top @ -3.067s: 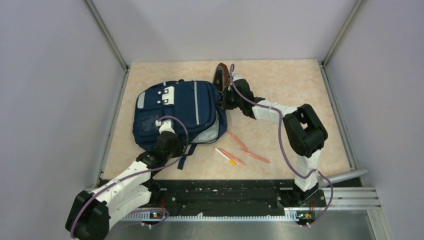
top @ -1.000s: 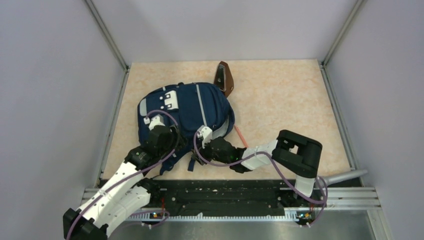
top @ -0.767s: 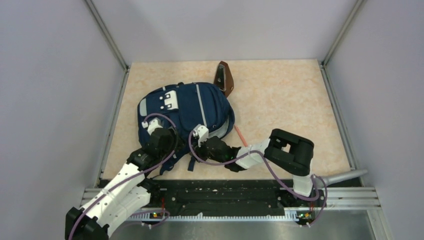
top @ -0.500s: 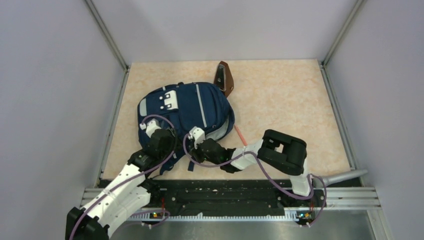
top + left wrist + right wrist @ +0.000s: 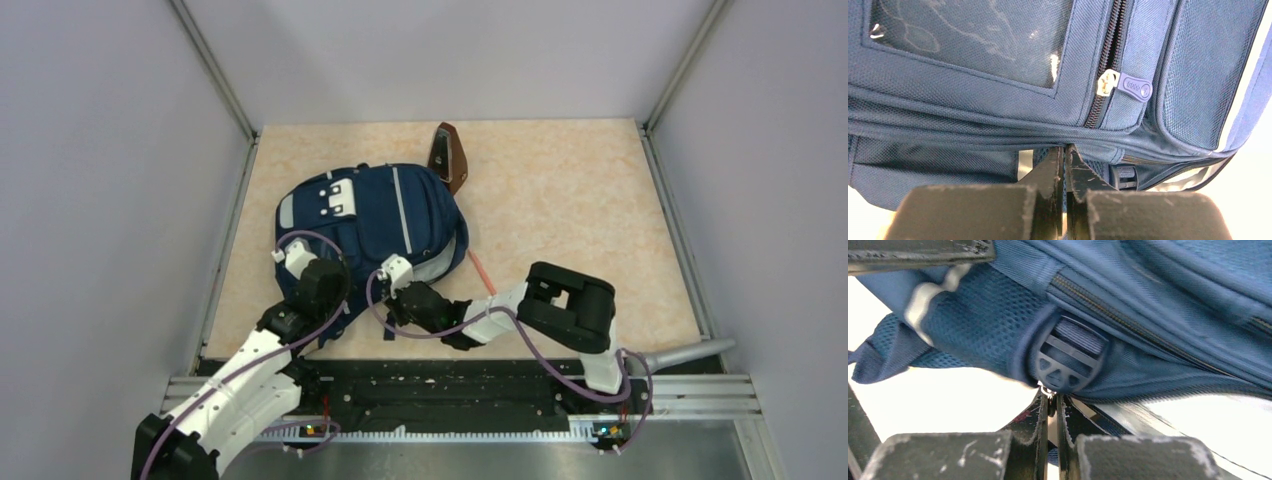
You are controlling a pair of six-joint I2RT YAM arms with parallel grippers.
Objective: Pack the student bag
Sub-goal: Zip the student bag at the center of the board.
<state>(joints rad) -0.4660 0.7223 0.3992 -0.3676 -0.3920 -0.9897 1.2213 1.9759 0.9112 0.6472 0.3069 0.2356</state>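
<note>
The student bag [image 5: 370,215], navy with thin grey stripes, lies flat on the left half of the table. My left gripper [image 5: 305,265] sits at its near left edge. In the left wrist view that gripper [image 5: 1065,152] is shut, with a fold of the bag's blue fabric [image 5: 998,135] pinched below a closed zip and its pull [image 5: 1130,89]. My right gripper [image 5: 392,282] reaches in from the right to the bag's near edge. Seen from the right wrist, this gripper [image 5: 1050,397] is shut on a small zip pull with a metal ring, just under a round strap buckle [image 5: 1068,360].
A brown pointed case [image 5: 448,155] lies behind the bag's far right corner. An orange pen [image 5: 482,270] pokes out on the table beside the bag's right side. The bag's straps [image 5: 385,325] trail toward the near rail. Walls enclose the table on three sides.
Both grippers have closed on the bag's near edge. The right gripper came down along the bag's right side to that edge. The left gripper rose slightly and shifted a little to the left.
</note>
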